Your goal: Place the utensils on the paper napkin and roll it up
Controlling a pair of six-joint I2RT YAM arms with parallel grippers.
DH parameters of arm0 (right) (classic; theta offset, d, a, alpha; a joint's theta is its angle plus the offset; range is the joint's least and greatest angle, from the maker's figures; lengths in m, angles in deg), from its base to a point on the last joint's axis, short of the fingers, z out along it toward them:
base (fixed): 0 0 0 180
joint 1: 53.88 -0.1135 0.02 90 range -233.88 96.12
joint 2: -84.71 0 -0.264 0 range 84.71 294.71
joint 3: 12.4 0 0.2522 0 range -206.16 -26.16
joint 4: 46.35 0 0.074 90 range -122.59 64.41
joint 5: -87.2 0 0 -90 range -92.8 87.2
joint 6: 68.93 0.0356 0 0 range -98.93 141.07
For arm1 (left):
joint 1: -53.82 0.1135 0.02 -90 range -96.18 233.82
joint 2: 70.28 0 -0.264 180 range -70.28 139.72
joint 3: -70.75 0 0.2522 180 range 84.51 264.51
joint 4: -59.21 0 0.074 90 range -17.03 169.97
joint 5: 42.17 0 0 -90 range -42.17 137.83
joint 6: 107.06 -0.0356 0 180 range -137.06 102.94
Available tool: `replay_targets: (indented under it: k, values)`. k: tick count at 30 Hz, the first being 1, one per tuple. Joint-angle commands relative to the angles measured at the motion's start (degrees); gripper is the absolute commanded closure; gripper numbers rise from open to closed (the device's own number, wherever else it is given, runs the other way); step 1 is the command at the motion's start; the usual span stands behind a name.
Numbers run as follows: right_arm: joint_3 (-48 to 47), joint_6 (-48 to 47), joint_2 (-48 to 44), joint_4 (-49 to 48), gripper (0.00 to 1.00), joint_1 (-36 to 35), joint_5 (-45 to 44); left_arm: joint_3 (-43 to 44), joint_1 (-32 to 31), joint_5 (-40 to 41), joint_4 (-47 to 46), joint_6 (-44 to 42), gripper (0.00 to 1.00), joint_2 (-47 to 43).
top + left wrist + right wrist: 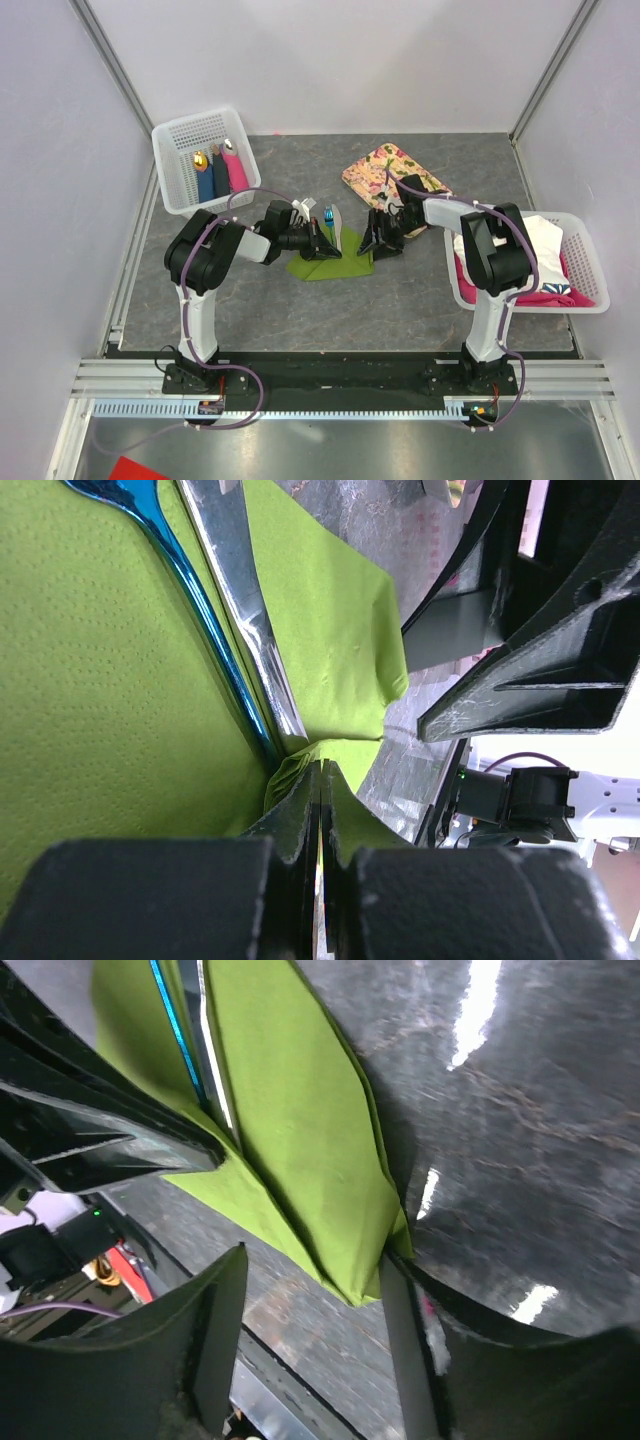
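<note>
Napkin [332, 266] lies mid-frame on the counter [275, 305], utensils [329, 216] across its upper part. It looks thin, limp and easily torn, the cutlery stiff and slick. Left gripper [320, 780] is clamped on its folded edge. Right gripper [312, 1272] gapes around the lower corner, probably a good hold.

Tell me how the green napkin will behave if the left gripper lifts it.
Probably floppy: the napkin creases and bunches at the left gripper. Likely thin, so it may tear. The utensils lying on it could slide off.
</note>
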Motion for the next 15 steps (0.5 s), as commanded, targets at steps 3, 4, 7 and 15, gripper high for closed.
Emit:
replay_targets:
  k: [3, 4, 7, 15]
  values:
    - [2.03, 4.27, -1.3, -7.74, 0.44, -0.49, 3.97, 1.3, 0.25, 1.09, 0.0, -0.99, 0.98, 0.7]
    - [2.29, 4.45, -1.74, -7.91, 0.45, -0.49, 3.88, 1.12, 0.25, 1.09, 0.09, -0.99, 0.98, 0.61]
    - [4.04, 5.76, -3.31, -9.05, 0.53, -0.14, 4.06, 1.12, 0.25, 1.18, 0.09, -0.99, 0.98, 0.61]
    - [5.19, 6.13, -5.52, -8.97, 0.57, 0.82, -5.07, 1.56, 0.16, 0.92, 0.53, -1.26, 0.98, 0.7]
